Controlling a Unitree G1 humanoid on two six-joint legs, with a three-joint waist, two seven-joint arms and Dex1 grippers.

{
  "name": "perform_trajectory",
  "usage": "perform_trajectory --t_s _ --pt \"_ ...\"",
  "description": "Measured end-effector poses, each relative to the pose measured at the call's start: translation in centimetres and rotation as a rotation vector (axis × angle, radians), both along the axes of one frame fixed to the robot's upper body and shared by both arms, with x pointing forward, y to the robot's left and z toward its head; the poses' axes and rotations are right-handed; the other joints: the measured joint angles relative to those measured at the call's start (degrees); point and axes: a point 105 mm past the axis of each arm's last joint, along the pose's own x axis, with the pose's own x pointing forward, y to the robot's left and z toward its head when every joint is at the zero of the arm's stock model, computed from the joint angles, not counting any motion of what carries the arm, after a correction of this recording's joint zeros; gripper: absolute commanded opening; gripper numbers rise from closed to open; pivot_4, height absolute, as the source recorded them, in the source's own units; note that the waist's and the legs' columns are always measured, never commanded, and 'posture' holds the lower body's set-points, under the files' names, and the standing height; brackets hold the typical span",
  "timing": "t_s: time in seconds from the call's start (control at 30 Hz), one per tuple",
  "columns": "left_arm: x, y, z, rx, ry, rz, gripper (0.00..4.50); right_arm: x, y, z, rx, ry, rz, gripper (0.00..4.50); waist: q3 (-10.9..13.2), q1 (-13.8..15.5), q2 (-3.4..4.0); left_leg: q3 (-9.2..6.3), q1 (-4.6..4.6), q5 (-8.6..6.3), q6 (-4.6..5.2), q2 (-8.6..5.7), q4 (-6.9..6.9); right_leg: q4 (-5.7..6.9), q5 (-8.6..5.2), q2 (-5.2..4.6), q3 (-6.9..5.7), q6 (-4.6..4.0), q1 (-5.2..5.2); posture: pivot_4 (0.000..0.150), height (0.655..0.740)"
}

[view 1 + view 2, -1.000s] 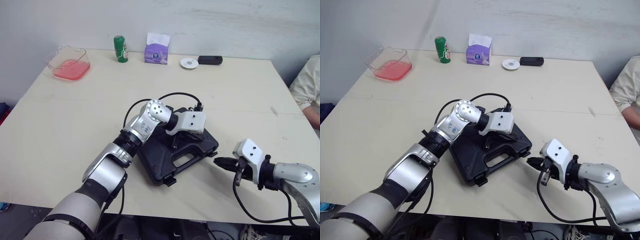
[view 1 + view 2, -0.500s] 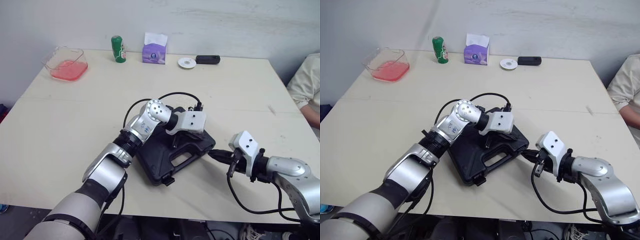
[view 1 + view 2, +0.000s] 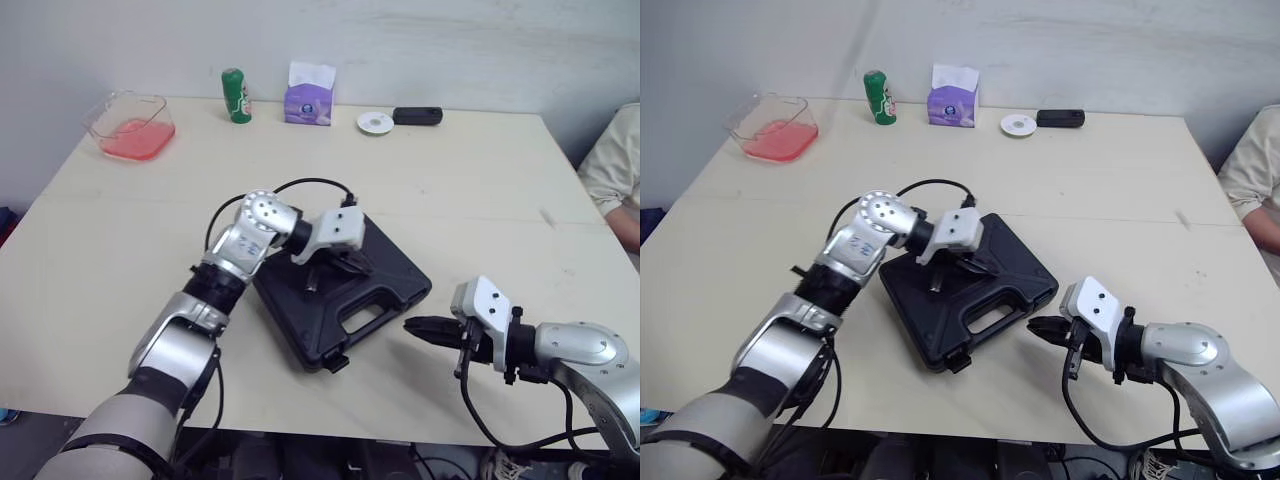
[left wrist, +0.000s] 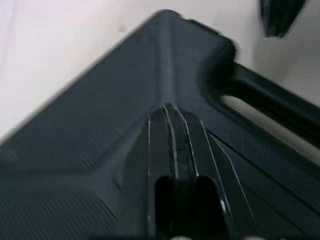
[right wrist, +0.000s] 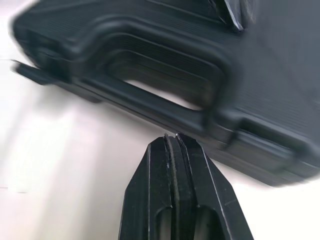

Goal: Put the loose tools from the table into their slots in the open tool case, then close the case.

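The black tool case (image 3: 385, 283) lies closed on the table, handle (image 5: 165, 65) toward the front edge. My left gripper (image 3: 352, 262) rests on the lid's (image 4: 90, 150) upper part, fingers shut with nothing between them. My right gripper (image 3: 411, 325) hovers low over the table just in front of the case's right front corner, pointing at the handle side. Its fingers (image 5: 187, 165) are shut and empty, a short gap from the case edge.
Along the far edge stand a clear container of pink liquid (image 3: 132, 128), a green can (image 3: 236, 96), a purple tissue box (image 3: 308, 97), a white disc (image 3: 375, 123) and a black device (image 3: 417, 116). A person's sleeve (image 3: 615, 170) shows at the right edge.
My left gripper has slid leftward across the lid. My right gripper has moved a little leftward along the case's handle side.
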Motion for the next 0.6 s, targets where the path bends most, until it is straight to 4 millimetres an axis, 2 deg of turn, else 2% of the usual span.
perform_trajectory --t_s 0.1,0.13,0.2,0.3,0.6 --pt "-3.0 3.2 0.4 0.04 0.022 -0.081 0.03 -1.6 1.9 -1.5 0.001 0.076 0.099 0.0 0.02 -0.03 0.05 -0.01 0.04 0.05 -0.12 0.04 0.0 -0.01 -0.06 -0.03 -0.01 -0.06 0.02 0.15 0.7244" --pt "-4.0 4.2 0.0 0.066 0.049 -0.093 0.03 -2.2 2.5 -2.1 0.004 0.107 0.13 0.0 0.03 0.07 0.07 -0.04 0.04 0.05 -0.11 0.02 0.0 0.0 -0.08 -0.06 -0.03 -0.06 0.02 0.15 0.7244" --pt "-5.2 4.9 -1.2 0.096 0.094 -0.092 0.03 -2.7 3.3 -2.6 0.011 0.133 0.165 0.0 0.05 0.3 0.09 -0.1 0.02 0.03 -0.08 -0.04 0.07 0.01 -0.08 -0.1 -0.05 -0.04 0.05 0.15 0.7244" --pt "-6.3 4.9 -2.6 0.132 0.11 -0.117 0.03 -2.9 4.0 -2.9 0.004 0.129 0.197 0.0 0.07 0.73 0.07 -0.2 -0.01 0.0 0.08 -0.17 0.12 -0.11 0.0 -0.12 -0.07 0.08 0.16 0.15 0.7244" --pt "-6.4 3.8 -2.9 0.199 -0.093 -0.19 0.03 -2.8 5.5 -2.9 0.034 0.104 0.239 0.0 -0.19 1.52 0.05 -0.15 0.2 -0.07 0.2 -0.17 0.12 -0.23 0.03 -0.2 -0.06 0.1 0.4 0.15 0.7244"
